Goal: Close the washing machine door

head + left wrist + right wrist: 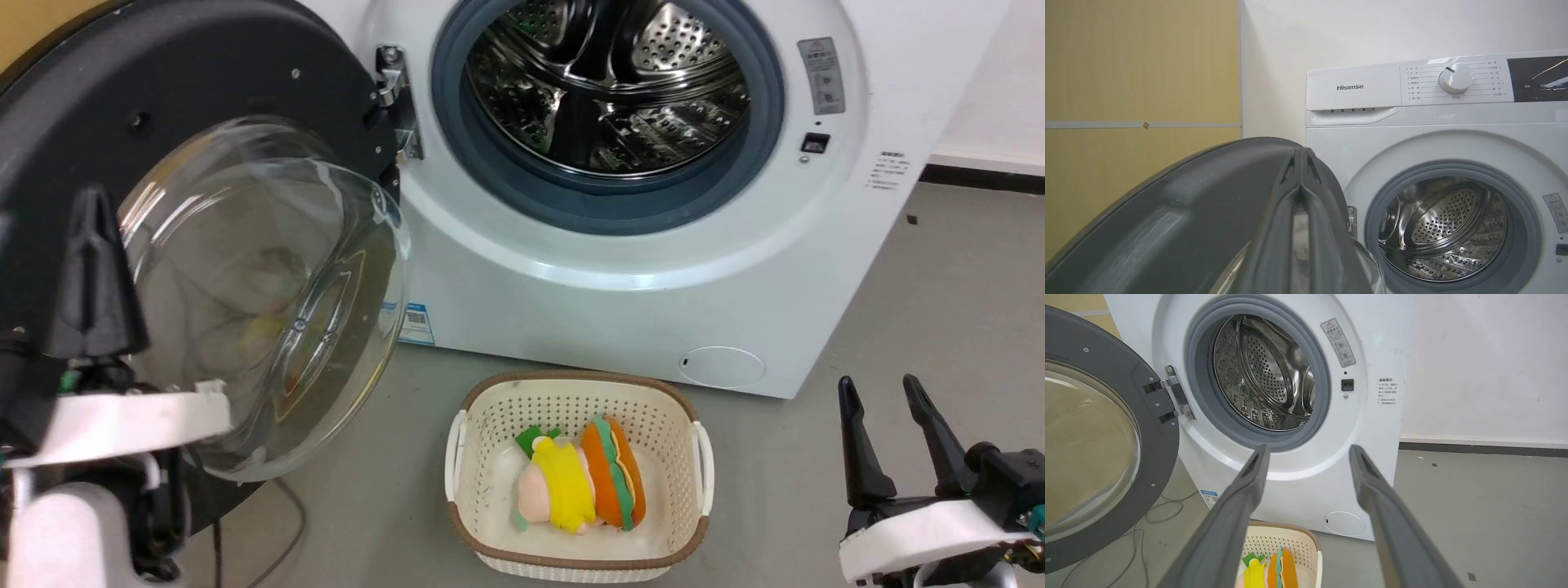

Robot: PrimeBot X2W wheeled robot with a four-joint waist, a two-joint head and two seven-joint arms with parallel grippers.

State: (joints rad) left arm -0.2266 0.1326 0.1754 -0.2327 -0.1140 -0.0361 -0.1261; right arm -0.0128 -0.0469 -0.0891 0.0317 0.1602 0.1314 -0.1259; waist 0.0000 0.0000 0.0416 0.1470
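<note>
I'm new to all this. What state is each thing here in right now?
washing machine door: wide open, swung out to the left.
drum: uncovered, nothing seen inside.
basket: on the floor, holding plush toys.
left end effector: shut, by the door; contact unclear.
right end effector: open, holding nothing.

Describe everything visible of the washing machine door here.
The washing machine door is a large round disc with a black plastic-looking frame dotted with screws and a bulging clear glass bowl. It stands swung wide open, hung by a metal hinge on the washing machine, left of its opening. The shut left gripper sits before its inner side; contact cannot be told.
</note>
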